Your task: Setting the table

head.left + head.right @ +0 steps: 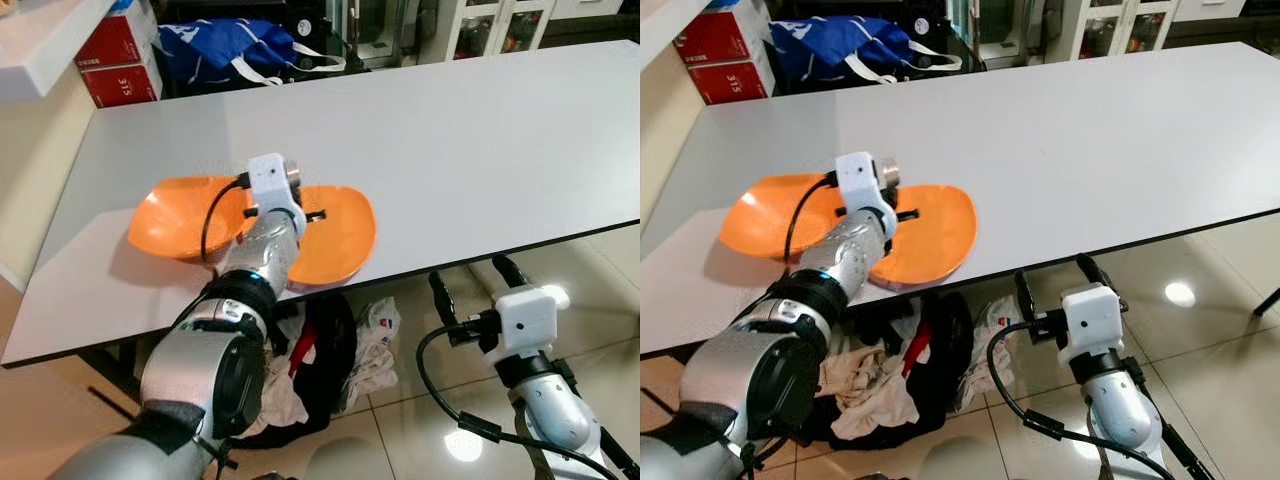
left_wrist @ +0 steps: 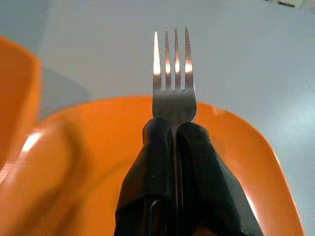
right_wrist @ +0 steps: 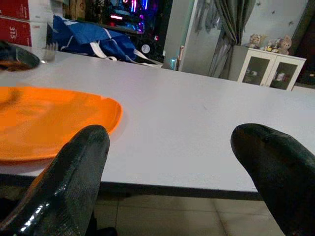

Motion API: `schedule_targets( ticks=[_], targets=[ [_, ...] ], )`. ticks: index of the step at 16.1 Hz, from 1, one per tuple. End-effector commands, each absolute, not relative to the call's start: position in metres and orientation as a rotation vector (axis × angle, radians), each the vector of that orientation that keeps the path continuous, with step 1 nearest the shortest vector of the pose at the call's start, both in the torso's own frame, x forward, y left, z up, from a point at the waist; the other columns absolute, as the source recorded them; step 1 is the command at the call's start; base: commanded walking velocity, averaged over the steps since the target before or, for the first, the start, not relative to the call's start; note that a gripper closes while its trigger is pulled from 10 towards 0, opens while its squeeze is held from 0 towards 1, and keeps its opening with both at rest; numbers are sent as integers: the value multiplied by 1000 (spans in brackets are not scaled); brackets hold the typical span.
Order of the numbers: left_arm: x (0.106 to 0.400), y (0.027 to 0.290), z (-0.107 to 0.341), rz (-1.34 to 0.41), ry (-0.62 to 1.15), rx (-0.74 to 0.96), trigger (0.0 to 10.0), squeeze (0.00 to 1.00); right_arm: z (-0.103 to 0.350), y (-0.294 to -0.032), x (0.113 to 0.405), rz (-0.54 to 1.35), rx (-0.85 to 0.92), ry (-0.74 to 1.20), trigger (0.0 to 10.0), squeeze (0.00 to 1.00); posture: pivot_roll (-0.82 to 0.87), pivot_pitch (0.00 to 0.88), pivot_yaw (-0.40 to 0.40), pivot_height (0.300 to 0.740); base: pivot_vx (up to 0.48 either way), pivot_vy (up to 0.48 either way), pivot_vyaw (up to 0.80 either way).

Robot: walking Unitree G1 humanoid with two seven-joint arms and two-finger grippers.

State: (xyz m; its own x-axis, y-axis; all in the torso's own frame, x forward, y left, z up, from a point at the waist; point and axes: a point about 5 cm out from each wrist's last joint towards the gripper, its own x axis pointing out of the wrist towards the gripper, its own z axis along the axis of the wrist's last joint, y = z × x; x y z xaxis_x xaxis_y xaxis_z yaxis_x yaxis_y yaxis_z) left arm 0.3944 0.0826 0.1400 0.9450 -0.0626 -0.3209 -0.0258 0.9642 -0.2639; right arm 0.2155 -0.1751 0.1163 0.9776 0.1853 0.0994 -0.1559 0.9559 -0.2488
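My left gripper (image 2: pixel 174 130) is shut on a steel fork (image 2: pixel 172 73), held by its handle with the tines pointing away from me. It hovers over a flat orange plate (image 1: pixel 345 235) near the front edge of the grey table (image 1: pixel 450 150). A second orange dish (image 1: pixel 175 215), deeper and with a raised rim, lies touching the plate on its left. My right gripper (image 1: pixel 472 280) stands open below the table's front edge, to the right of the plate, with nothing between its fingers.
A heap of clothes (image 1: pixel 320 360) lies on the tiled floor under the table. Behind the table are a blue bag (image 1: pixel 225 45) and red boxes (image 1: pixel 120 60). A white counter (image 1: pixel 40 40) juts in at the far left. A white cabinet (image 3: pixel 266 69) stands beyond.
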Motion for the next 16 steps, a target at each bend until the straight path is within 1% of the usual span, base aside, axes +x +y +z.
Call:
schedule_targets(
  ticks=[1, 6, 8, 9, 10, 11, 12, 15, 16],
  targets=[
    [397, 82, 146, -23, 324, -277, 0, 0, 118, -173, 213, 189, -248, -114, 10000, 20, -252, 18, 93, 740, 0, 0, 0],
    [398, 88, 145, -7, 307, -231, 0, 0, 120, -171, 211, 184, -249, -113, 10000, 24, -254, 21, 97, 740, 0, 0, 0],
    [400, 89, 155, -29, 203, -132, 0, 0, 121, -170, 213, 185, -255, -122, 10000, 24, -254, 15, 106, 740, 0, 0, 0],
    [401, 85, 165, -63, 104, -107, 0, 0, 122, -169, 214, 187, -259, -130, 10000, 24, -254, 13, 107, 740, 0, 0, 0],
    [395, 82, 173, -118, 7, -96, 0, 0, 124, -169, 217, 179, -255, -137, 10000, 20, -251, 11, 112, 740, 0, 0, 0],
    [387, 80, 179, -165, -64, -83, 0, 0, 125, -169, 219, 173, -252, -143, 10000, 20, -236, 7, 109, 740, 0, 0, 0],
    [362, 83, 187, -232, -140, -67, 0, 0, 125, -168, 222, 171, -246, -150, 10000, 24, -210, 5, 100, 740, 0, 0, 0],
    [320, 94, 186, -353, -120, -58, 0, 0, 122, -165, 229, 196, -241, -152, 10000, 20, -159, 0, 89, 740, 0, 0, 0],
    [313, 105, 182, -335, -113, -54, 0, 0, 121, -164, 232, 202, -239, -156, 10000, 20, -142, 0, 88, 740, 0, 0, 0]
  ],
)
